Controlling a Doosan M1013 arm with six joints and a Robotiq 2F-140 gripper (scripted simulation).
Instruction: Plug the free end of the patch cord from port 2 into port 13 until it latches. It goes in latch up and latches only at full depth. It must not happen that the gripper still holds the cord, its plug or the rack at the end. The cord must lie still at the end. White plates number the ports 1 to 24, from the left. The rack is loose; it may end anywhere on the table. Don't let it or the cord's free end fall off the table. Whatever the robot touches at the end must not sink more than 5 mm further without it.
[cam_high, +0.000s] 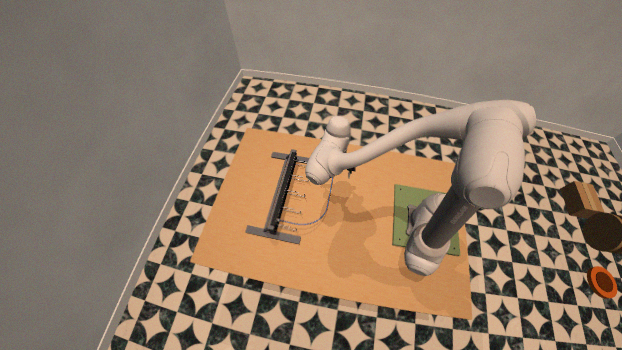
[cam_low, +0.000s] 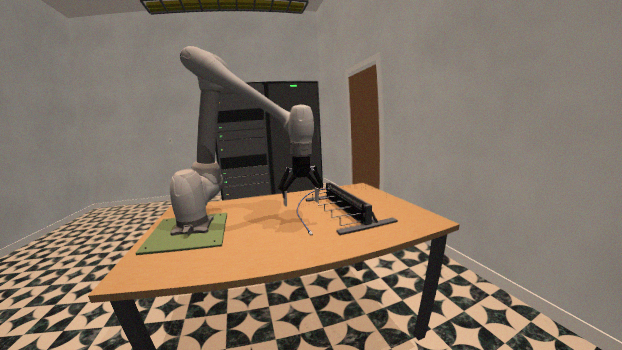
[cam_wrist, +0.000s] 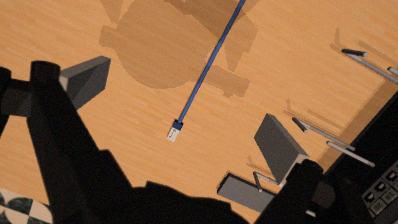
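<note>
Rack (cam_high: 281, 192) (cam_low: 350, 202) (cam_wrist: 385, 145): long, black, upright on two flat grey feet, left of centre in the top view, right of centre in the exterior. Wrist view, lower right: a row of sockets above numbered plates, numbers too small to read surely. Thin wire loops (cam_high: 297, 195) (cam_low: 340, 217) (cam_wrist: 325, 132) jut from its side.

Patch cord (cam_high: 329, 200) (cam_low: 299, 212) (cam_wrist: 210, 65): blue. One end runs in at the rack, near its lower end in the top view; port not readable. From there it bows across the desk (cam_high: 235, 200) (cam_low: 250, 255) (cam_wrist: 140, 115). Free plug (cam_low: 310, 232) (cam_wrist: 174, 129), pale, is outside the sockets, low over or on the desk, just left of centre in the wrist view; contact uncertain.

Claw (cam_high: 351, 171) (cam_low: 301, 197) (cam_wrist: 188, 101): released, fingers spread wide, nothing grasped. It hangs pointing down above the desk; in the wrist view the plug shows between the fingers, below them.

Desk: light wood, dark legs. Arm (cam_high: 492, 150) (cam_low: 207, 125) stands on a green plate (cam_high: 402, 215) (cam_low: 155, 245).

Room: grey walls, patterned floor (cam_high: 270, 317) (cam_low: 280, 315) (cam_wrist: 22, 210). Exterior, behind the arm: dark cabinet (cam_low: 305, 95) with stacked units and green lights; brown door (cam_low: 365, 125) right of it. Orange ring (cam_high: 593, 274) at the top view's lower right.
</note>
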